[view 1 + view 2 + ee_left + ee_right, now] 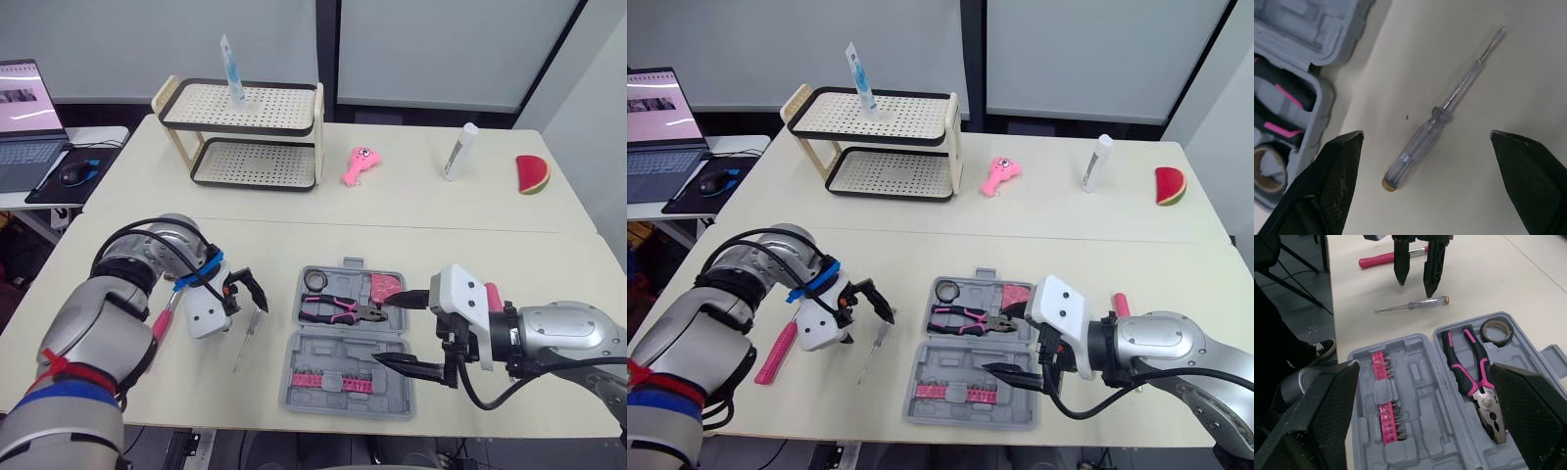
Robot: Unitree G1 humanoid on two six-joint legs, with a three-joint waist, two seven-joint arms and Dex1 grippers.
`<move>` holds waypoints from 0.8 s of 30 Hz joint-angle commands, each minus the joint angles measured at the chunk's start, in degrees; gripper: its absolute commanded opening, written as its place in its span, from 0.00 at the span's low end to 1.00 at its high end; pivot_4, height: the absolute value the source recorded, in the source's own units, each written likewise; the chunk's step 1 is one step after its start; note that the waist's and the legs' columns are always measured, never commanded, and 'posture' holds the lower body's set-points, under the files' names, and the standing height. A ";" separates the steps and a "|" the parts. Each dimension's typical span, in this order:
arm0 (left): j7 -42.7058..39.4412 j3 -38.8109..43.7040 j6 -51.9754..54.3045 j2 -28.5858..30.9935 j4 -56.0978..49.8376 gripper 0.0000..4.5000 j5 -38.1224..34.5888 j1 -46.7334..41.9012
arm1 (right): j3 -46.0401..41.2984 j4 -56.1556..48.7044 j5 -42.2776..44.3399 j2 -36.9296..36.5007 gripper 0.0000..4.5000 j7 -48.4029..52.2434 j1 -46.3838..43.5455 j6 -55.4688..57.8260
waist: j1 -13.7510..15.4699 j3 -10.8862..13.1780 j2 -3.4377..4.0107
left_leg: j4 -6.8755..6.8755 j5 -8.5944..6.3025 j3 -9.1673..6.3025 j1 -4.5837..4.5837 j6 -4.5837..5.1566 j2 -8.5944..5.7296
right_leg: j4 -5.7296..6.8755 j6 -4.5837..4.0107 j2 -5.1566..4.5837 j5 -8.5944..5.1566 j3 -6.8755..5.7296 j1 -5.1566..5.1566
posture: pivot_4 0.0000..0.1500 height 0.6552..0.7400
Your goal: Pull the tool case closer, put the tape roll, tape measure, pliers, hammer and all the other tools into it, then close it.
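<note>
Cream worktop (411,211): tool case (345,352) lay open near front edge, pliers (338,310) and tape roll (315,281) inside | clear screwdriver (250,336) just left, under spread-open left hand (252,295) | hammer (776,354) further left | right hand (404,331) open at case's right edge

The pale bench (411,211) carries an open grey tool case (338,351) at its near middle. Just left of the case lies a clear screwdriver (249,338), and farther left a pink-handled hammer (776,352). Along the far side stand a two-tier rack (257,181) at the left, then a pink toy (361,164), a white tube (459,152) and a watermelon slice (533,174) at the far right.
</note>
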 commanded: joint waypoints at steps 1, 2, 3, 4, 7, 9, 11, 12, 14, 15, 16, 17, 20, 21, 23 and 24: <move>4.73 -1.77 -2.07 -1.50 1.79 0.96 7.20 -2.48 | -0.54 -2.12 1.59 0.20 1.00 -1.26 -0.57 0.11 | 0.03 -0.01 -0.01 | 0.02 0.00 0.00 0.00 0.01 0.00 | 0.03 0.00 0.00 0.00 0.00 0.00 | 1.00 0.94; 6.41 -2.33 -2.12 -2.15 1.99 0.96 9.93 -2.84 | -0.53 -2.36 2.03 0.17 1.00 -1.54 -0.46 0.24 | 0.01 -0.01 -0.02 | 0.04 0.01 0.00 0.00 0.01 0.00 | 0.06 0.00 0.00 0.00 0.01 0.00 | 1.00 0.94; 8.19 -2.71 -2.12 -2.61 2.17 0.96 12.52 -3.18 | -0.51 -2.57 2.39 0.10 1.00 -1.78 -0.39 0.33 | -0.02 -0.01 -0.02 | 0.05 0.01 0.00 0.01 0.01 0.00 | 0.09 0.00 0.00 0.00 0.01 0.00 | 1.00 0.94; 10.30 -2.92 -2.12 -3.06 2.34 0.96 15.49 -3.60 | -0.53 -2.77 2.72 0.02 1.00 -1.98 -0.30 0.45 | -0.04 -0.01 -0.02 | 0.05 0.02 0.00 0.02 0.02 -0.01 | 0.12 0.00 0.00 0.00 0.02 0.00 | 1.00 0.94; 18.05 -3.59 -1.66 -4.17 2.21 0.87 25.03 -4.80 | -0.88 -3.21 3.88 -0.53 1.00 -2.52 -0.03 0.69 | 0.02 -0.01 -0.03 | 0.05 0.05 -0.01 0.04 0.08 -0.01 | 0.22 0.00 0.01 0.00 0.01 -0.01 | 1.00 0.94; 25.63 -5.02 -0.51 -4.97 1.25 0.75 32.82 -5.46 | -1.28 -3.59 4.54 -1.01 1.00 -2.78 0.36 0.89 | 0.10 -0.02 -0.04 | 0.07 0.07 -0.01 0.04 0.10 -0.02 | 0.25 0.01 0.01 0.00 0.01 -0.01 | 1.00 0.94; 35.59 -7.31 1.31 -5.37 -0.33 0.62 41.38 -6.15 | -1.64 -3.95 5.17 -1.36 1.00 -3.11 0.70 1.03 | 0.15 -0.03 -0.06 | 0.11 0.07 -0.02 0.04 0.10 -0.03 | 0.28 0.02 0.00 0.01 0.01 0.01 | 1.00 0.94; 42.09 -9.24 2.82 -5.66 -1.26 0.55 46.30 -6.57 | -1.81 -4.17 5.54 -1.50 1.00 -3.36 0.90 1.09 | 0.15 -0.04 -0.08 | 0.14 0.07 -0.02 0.03 0.10 -0.03 | 0.31 0.02 0.00 0.01 0.02 0.01 | 1.00 0.94; 56.33 -14.37 6.20 -6.31 -2.95 0.40 56.11 -7.76 | -2.12 -4.55 6.33 -1.74 1.00 -4.01 1.26 1.23 | 0.21 -0.09 -0.06 | 0.18 0.07 -0.02 0.04 0.10 -0.04 | 0.35 0.03 -0.01 0.02 0.02 0.01 | 1.00 0.94; 63.72 -17.51 7.82 -6.64 -3.58 0.32 60.82 -8.53 | -2.31 -4.74 6.73 -1.86 1.00 -4.28 1.44 1.28 | 0.23 -0.14 0.02 | 0.17 0.07 0.00 0.13 0.10 -0.07 | 0.34 0.06 -0.03 0.00 0.06 0.10 | 1.00 0.94; 71.01 -20.91 9.12 -6.98 -4.05 0.25 65.33 -9.33 | -2.56 -4.97 7.08 -2.01 1.00 -4.50 1.70 1.31 | 0.44 -0.18 0.08 | 0.14 0.07 0.01 0.26 0.10 -0.09 | 0.33 0.09 -0.04 0.01 0.09 0.21 | 1.00 0.94; 78.18 -24.47 10.45 -7.38 -4.23 0.18 69.58 -10.15 | -2.77 -5.10 7.39 -2.18 1.00 -4.65 1.88 1.33 | 0.59 -0.25 0.19 | 0.07 0.07 0.02 0.47 0.10 -0.10 | 0.26 0.13 -0.05 -0.01 0.10 0.41 | 1.00 0.94; 98.92 -35.62 14.51 -8.88 -3.86 0.03 80.77 -12.33 | -3.25 -5.12 8.34 -2.81 1.00 -5.34 2.18 1.12 | 0.88 -0.69 0.71 | -0.08 0.07 -0.01 0.84 0.11 -0.12 | -0.20 0.30 -0.11 0.08 0.08 0.99 | 1.00 0.94; 104.55 -38.59 15.20 -9.35 -3.49 0.03 83.31 -12.94 | -3.31 -5.06 8.55 -2.95 1.00 -5.53 2.24 0.99 | 0.99 -0.84 0.83 | -0.08 0.07 0.00 0.84 0.11 -0.18 | -0.24 0.34 -0.15 0.10 0.10 1.02 | 1.00 0.94; 114.57 -43.98 16.12 -10.16 -2.79 0.03 87.46 -14.17 | -3.31 -5.01 8.77 -3.14 1.00 -5.79 2.28 0.79 | 1.00 -1.05 1.01 | -0.08 0.08 0.03 0.84 0.11 -0.34 | -0.28 0.47 -0.31 0.10 0.14 1.04 | 1.00 0.94; 118.93 -46.40 16.38 -10.46 -2.54 0.03 89.21 -14.79 | -3.25 -4.92 8.83 -3.22 1.00 -5.84 2.24 0.71 | 1.00 -1.06 1.00 | -0.09 0.08 0.06 0.85 0.11 -0.38 | -0.28 0.51 -0.34 0.09 0.16 1.04 | 1.00 0.94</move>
